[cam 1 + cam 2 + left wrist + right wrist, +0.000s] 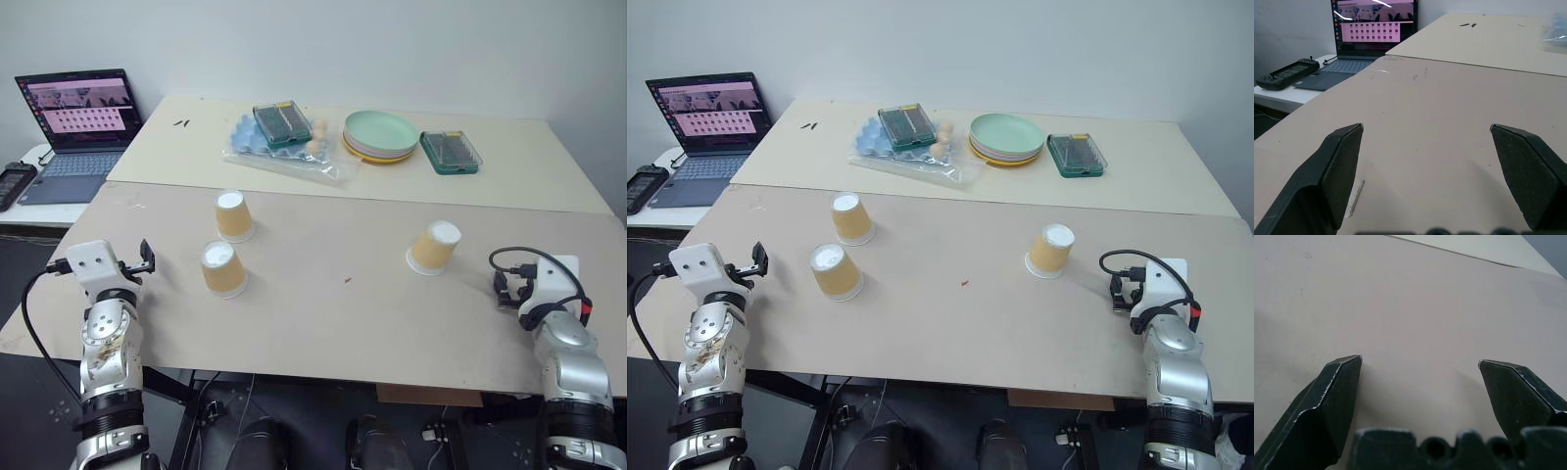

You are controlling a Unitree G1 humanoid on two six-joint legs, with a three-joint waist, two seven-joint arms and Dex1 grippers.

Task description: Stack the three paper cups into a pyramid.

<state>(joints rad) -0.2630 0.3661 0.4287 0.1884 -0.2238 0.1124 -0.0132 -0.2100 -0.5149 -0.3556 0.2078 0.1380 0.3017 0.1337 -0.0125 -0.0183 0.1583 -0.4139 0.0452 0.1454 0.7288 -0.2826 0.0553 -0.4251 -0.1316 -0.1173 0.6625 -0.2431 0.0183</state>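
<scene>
Three paper cups stand upside down and apart on the tan board, white bases up. Two are on the left: a far cup [233, 215] and a near cup [223, 269]. The third cup [435, 247] stands alone on the right. My left gripper [106, 260] hovers at the board's left edge, left of the near cup, and is open [1425, 127] with only bare board between its fingers. My right gripper [541, 284] rests low at the right edge, right of the lone cup, also open [1419, 360] and empty.
On the far table sit a stack of plates [380, 135], two green cases [450, 152] [283, 123] and a plastic tray [284, 147]. A laptop [80, 132] and a black controller [15, 183] sit on a side table at the left. The board's middle [333, 284] is bare.
</scene>
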